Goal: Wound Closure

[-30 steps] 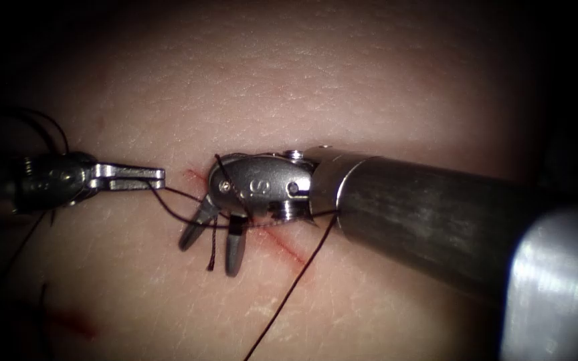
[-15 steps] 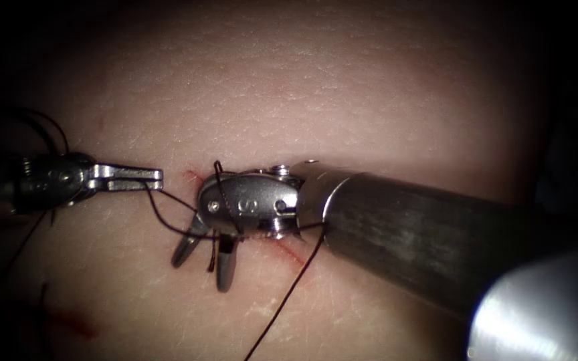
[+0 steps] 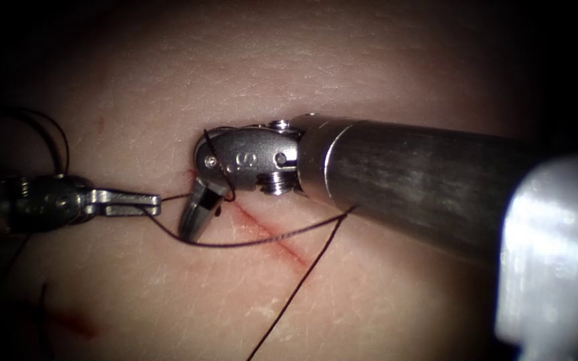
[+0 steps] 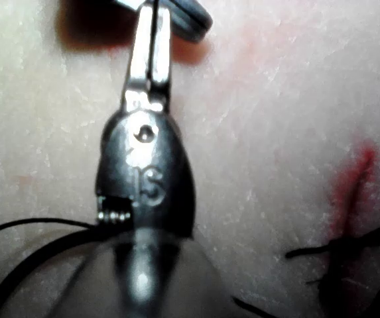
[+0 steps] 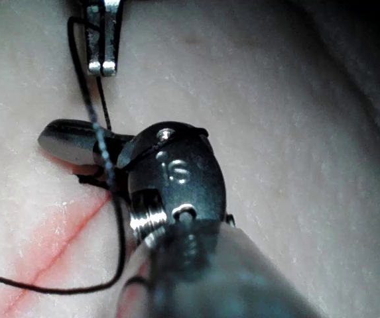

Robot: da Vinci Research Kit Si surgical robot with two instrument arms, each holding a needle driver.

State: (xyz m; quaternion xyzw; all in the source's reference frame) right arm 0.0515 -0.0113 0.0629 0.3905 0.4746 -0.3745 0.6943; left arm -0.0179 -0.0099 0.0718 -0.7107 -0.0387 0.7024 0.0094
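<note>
My left fingers (image 3: 143, 200) are pinched on the thread (image 3: 262, 237), left of the cut (image 3: 294, 255). Just right of them, at the cut's upper end, my right fingers (image 3: 194, 214) are closed, apparently on a short thread end, with thread looped round them. I cannot tell where the needle lies.

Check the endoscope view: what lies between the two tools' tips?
A short stretch of thread runs from the left tool, shut on it, toward the right tool over bare tissue.

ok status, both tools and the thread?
Left tool shut on the thread, left of the cut. Right tool shut on a short thread end at the cut. Thread wrapped over right tool's wrist.
</note>
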